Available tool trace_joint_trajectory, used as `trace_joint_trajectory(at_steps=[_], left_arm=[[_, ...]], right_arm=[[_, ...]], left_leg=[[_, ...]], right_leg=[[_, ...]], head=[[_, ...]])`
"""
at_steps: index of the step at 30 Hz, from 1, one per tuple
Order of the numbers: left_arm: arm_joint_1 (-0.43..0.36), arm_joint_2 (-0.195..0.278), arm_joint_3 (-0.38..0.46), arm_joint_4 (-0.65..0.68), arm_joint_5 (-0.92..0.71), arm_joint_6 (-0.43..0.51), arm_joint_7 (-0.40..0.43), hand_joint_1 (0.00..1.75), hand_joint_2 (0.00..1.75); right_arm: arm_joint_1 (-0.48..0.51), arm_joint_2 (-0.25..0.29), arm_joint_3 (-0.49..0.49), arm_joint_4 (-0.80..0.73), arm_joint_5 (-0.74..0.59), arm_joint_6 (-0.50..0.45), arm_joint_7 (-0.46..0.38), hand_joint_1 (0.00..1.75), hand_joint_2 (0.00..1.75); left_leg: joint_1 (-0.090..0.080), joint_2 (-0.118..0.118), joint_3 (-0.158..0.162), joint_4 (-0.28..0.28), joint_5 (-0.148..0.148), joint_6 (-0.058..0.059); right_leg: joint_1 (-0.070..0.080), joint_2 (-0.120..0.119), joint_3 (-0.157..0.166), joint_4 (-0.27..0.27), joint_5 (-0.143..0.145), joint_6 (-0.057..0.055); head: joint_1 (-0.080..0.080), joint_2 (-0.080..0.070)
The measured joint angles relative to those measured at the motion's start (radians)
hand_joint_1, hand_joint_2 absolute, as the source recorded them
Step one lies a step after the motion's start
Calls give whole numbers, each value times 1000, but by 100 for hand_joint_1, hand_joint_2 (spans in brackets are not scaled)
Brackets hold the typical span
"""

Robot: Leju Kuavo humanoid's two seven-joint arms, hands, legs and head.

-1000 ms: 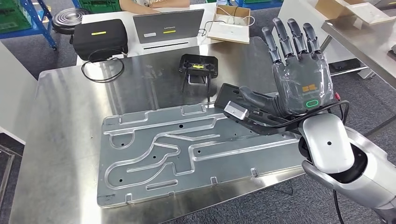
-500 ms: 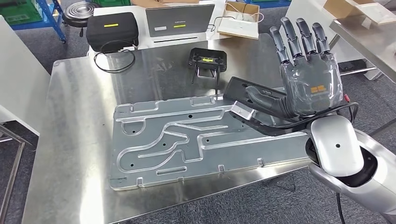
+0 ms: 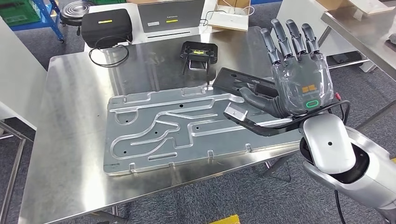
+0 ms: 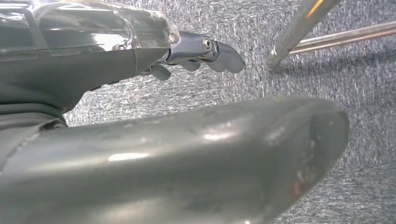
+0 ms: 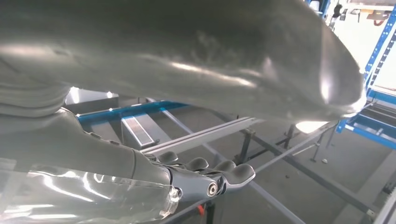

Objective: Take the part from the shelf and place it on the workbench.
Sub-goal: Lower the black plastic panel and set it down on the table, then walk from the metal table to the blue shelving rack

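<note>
While the right hand [image 3: 299, 77] stands raised above the far right corner of the workbench [image 3: 70, 135], its fingers [image 3: 289, 39] are straight and spread and its thumb [image 3: 257, 99] juts sideways over the table, so it looks released, with nothing in its palm. Close to the thumb, a black flat bracket [image 3: 238, 81] and a small silver block [image 3: 236, 113] sit at the right end of the part [image 3: 168, 133]; whether these belong to the wrist or rest on the plate cannot be told. The left hand [image 4: 205, 53] hangs low beside the robot over grey carpet, its fingers open and nearly straight, holding nothing. Judging from how things lie, the placing looks done or nearly so, and the main risk is the near long edge of the part, which lies back from the table's front edge with a strip of bare steel between: a brush from the thumb or forearm on the way out could pivot or slide it toward the floor. It is 1 large, flat aluminium plate, lying face up and a little askew, with raised winding ribs, small holes and notched tabs along its rim. Beyond it sit a black controller [image 3: 200, 52], a coiled cable [image 3: 109, 56] and a black case [image 3: 106, 25].
</note>
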Motion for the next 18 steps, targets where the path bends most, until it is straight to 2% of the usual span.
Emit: trace_joint_trajectory(at_steps=[1, 3, 4, 5, 6, 8, 9, 10, 11, 13, 14, 15, 16, 18], left_arm=[[0, 0, 0, 0, 0, 0, 0, 0, 0], [2, 1, 0, 0, 1, 1, -1, 0, 0], [1, 2, 0, 0, 2, 1, -1, 0, 0], [1, 3, 0, 0, 2, 2, -1, 0, 0], [1, 3, 0, 0, 3, 2, -1, 0, 0], [2, 4, 0, 0, 3, 2, -2, 0, 0], [3, 4, 0, 0, 4, 1, -2, 0, 0], [4, 5, 0, 0, 4, 1, -3, 0, 0], [4, 5, 0, 0, 4, 1, -4, 0, 0], [5, 6, 0, 0, 4, 2, -4, 0, 0], [5, 6, 0, 0, 4, 2, -5, 0, 0], [4, 6, 0, 0, 4, 2, -6, 0, 0], [5, 6, 0, 0, 4, 2, -6, 0, 0], [5, 6, 0, 0, 4, 2, -6, 0, 0]], right_arm=[[0, -1, 0, 0, 0, -1, 0, 0, 0], [0, -2, 0, 0, 0, -4, 0, 0, 0], [0, -4, -1, 0, 0, -5, 0, 0, 0], [0, -6, -1, 0, 0, -6, 0, 0, 0], [0, -8, -1, 0, 0, -7, 0, 0, 0], [2, -10, 0, 0, 0, -8, 0, 0, 0], [4, -10, 1, 1, 0, -8, 0, 0, 0], [5, -10, 1, 1, -1, -8, 0, 0, 0], [6, -10, 1, 1, -1, -8, 0, 0, 0], [7, -10, 1, 1, -1, -8, 0, 0, 0], [6, -10, 0, 0, -1, -9, 0, 0, 0], [6, -11, 0, 0, 0, -9, 0, 0, 0], [6, -12, 0, 0, 0, -9, 0, 0, 0], [6, -12, 0, 0, 0, -9, 0, 0, 0]], left_leg=[[-2, 0, 9, -18, -3, 5], [-3, 0, 4, -26, 8, 17], [-2, 0, 0, -29, 16, 25], [0, 0, -6, -33, 24, 32], [2, 1, -14, -35, 32, 37], [1, 1, -32, -35, 46, 40], [1, 1, -42, -34, 53, 40], [0, 1, -51, -34, 60, 39], [0, 1, -59, -33, 66, 37], [0, 1, -69, -33, 77, 32], [-1, 2, -73, -32, 82, 28], [-2, 3, -77, -32, 87, 23], [-2, 5, -81, -32, 93, 17], [-2, 8, -89, -31, 103, 6]], right_leg=[[0, -1, -3, 1, 4, 5], [-3, 1, -6, 2, 9, 17], [-5, 3, -12, 11, -3, 23], [-6, 6, -23, 39, -31, 29], [-8, 8, -40, 86, -71, 35], [-10, 11, -78, 220, -155, 43], [-12, 11, -87, 270, -175, 45], [-12, 11, -82, 289, -175, 45], [-13, 11, -58, 267, -155, 44], [-13, 13, 32, 131, -98, 39], [-11, 15, 77, 56, -81, 35], [-9, 17, 107, 2, -73, 32], [-7, 18, 121, -26, -73, 28], [-5, 17, 117, -38, -67, 17]], head=[[0, 0], [0, 0], [0, 0], [2, 0], [4, 0], [12, 0], [15, 0], [17, 0], [19, 0], [23, 0], [24, 0], [24, 0], [24, 0], [22, 0]])
